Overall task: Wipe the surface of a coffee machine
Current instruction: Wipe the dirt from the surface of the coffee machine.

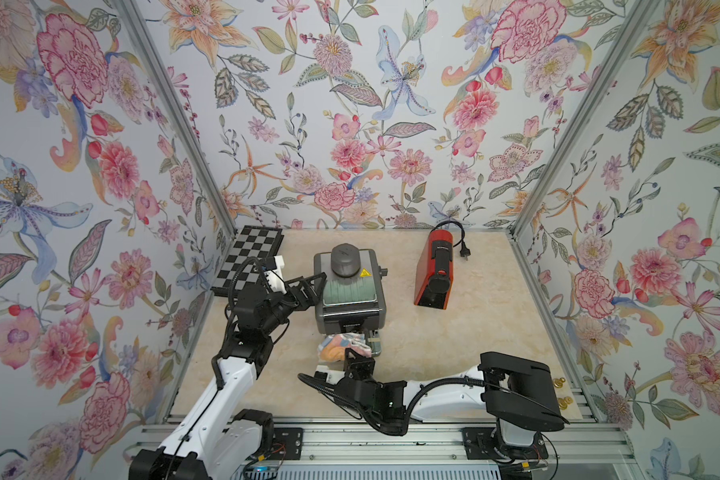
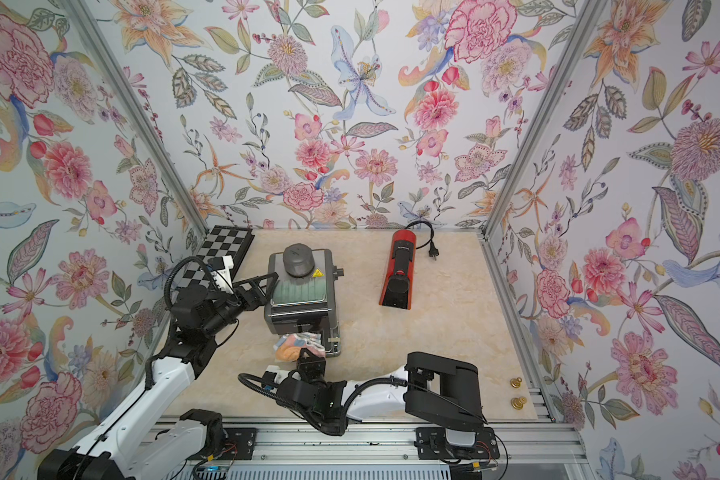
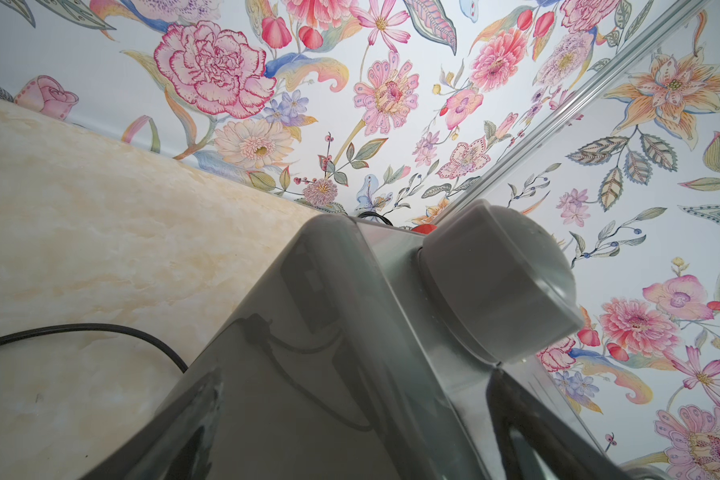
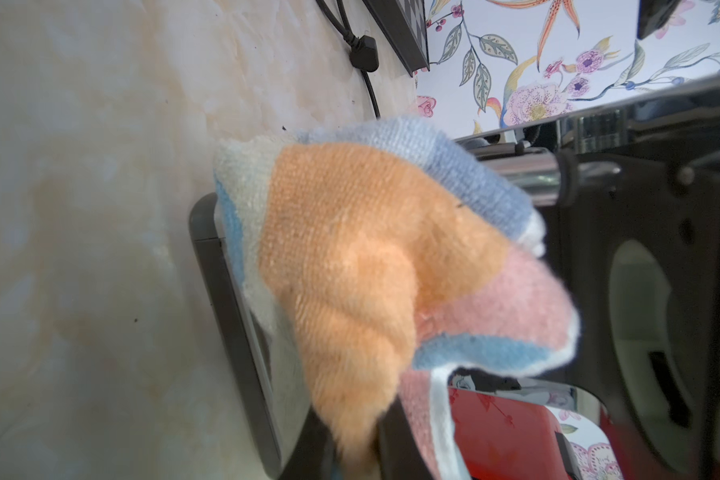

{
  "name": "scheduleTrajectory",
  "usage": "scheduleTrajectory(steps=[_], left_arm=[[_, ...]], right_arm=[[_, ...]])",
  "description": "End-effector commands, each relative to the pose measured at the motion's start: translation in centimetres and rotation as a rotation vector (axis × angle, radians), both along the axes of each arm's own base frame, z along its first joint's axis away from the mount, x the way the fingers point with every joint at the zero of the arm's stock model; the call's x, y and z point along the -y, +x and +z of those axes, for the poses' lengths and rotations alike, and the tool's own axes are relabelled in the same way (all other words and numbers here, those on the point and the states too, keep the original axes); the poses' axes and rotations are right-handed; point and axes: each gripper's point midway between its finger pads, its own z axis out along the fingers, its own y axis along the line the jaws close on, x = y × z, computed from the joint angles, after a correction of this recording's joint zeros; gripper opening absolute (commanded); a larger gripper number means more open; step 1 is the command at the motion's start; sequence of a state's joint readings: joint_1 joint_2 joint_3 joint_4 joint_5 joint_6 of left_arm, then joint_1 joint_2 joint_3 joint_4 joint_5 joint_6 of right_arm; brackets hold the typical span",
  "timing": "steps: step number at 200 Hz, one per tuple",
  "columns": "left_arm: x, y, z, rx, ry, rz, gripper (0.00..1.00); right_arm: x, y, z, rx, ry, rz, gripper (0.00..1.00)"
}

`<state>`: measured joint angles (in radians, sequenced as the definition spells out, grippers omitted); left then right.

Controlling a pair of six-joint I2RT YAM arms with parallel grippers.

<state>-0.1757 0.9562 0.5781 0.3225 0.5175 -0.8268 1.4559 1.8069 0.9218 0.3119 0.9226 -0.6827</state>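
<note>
- Cloth (image 1: 336,345): striped terry rag in orange, pink and blue. It is bunched against the near front of the grey coffee machine (image 1: 350,291), over its drip tray (image 4: 225,332), at the middle of the surface (image 1: 474,340).
- Right pincer (image 1: 352,354): closed on a gathered fold of the cloth; the remainder hangs free.
- Left pincer (image 1: 306,286): jaws spread and set against the machine's left flank. Whether it clamps anything cannot be told.
- Handling, cloth: judged soft, light and limp. A pinch at a gathered fold suits it, but the loose tail may snag the chrome tube (image 4: 528,174).
- Handling, machine: judged rigid and fairly heavy, with glossy panels that are likely slippery. Brace it on a flat flank, not on the domed lid (image 1: 345,259).
- Red capsule machine (image 1: 435,270): lying at far right, well apart.
</note>
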Motion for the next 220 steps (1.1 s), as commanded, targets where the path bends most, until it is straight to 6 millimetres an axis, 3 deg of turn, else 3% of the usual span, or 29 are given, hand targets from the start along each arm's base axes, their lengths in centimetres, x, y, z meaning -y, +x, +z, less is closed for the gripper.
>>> scheduleTrajectory(steps=[1,38,62,141,220], left_arm=[[0.0,-0.3,-1.8,-0.049,0.023,-0.013,0.99],[0.0,-0.3,-1.7,-0.049,0.033,-0.010,0.99],[-0.1,-0.3,-1.8,-0.050,0.031,-0.008,0.99],[-0.1,-0.2,-1.7,-0.048,0.032,-0.007,0.99],[-0.4,-0.2,-1.4,-0.047,0.041,-0.001,0.99]], right_arm=[[-1.0,1.3,0.5,0.040,0.009,0.003,0.00],[-1.2,2.1,-1.5,0.082,-0.075,0.028,0.00],[-0.3,2.7,-2.9,0.073,-0.125,0.022,0.00],[2.4,6.7,-3.3,0.066,-0.226,-0.041,0.00],[-1.6,6.8,-2.5,0.130,-0.216,0.060,0.00]])
